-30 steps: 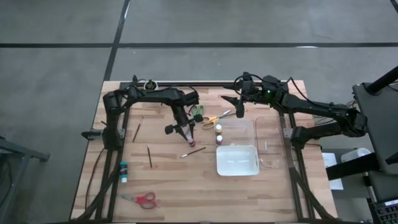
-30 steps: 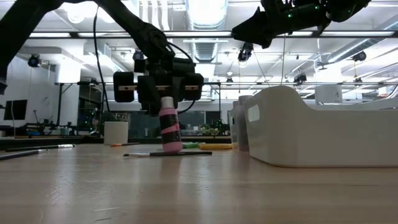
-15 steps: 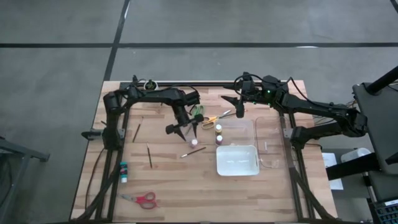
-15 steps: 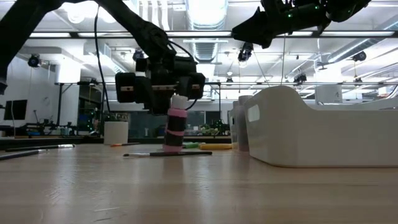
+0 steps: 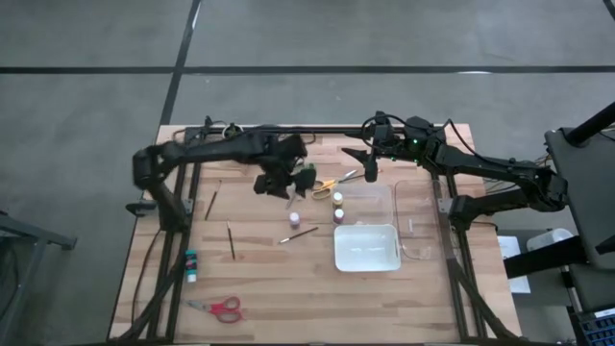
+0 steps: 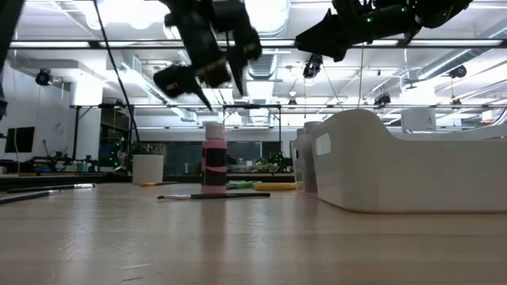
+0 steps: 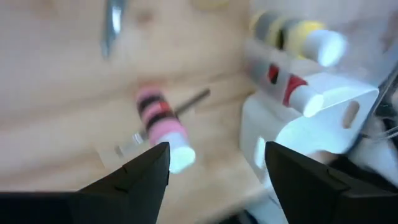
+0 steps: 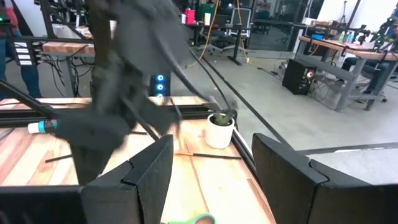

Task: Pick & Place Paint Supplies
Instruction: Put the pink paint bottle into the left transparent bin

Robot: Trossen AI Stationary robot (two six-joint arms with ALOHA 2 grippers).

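The pink bottle stands upright on the counter, set free: a second ago our left hand clamped it, now that hand is apart and lifted off toward 11 o'clock of it. We judge this placement done and another supply next. A brush lies just at its 4 o'clock, the tray farther at 3, scissors at 7. Our right hand waits apart near 1 o'clock, nothing in it

Motion blurs the left tool above the pink bottle
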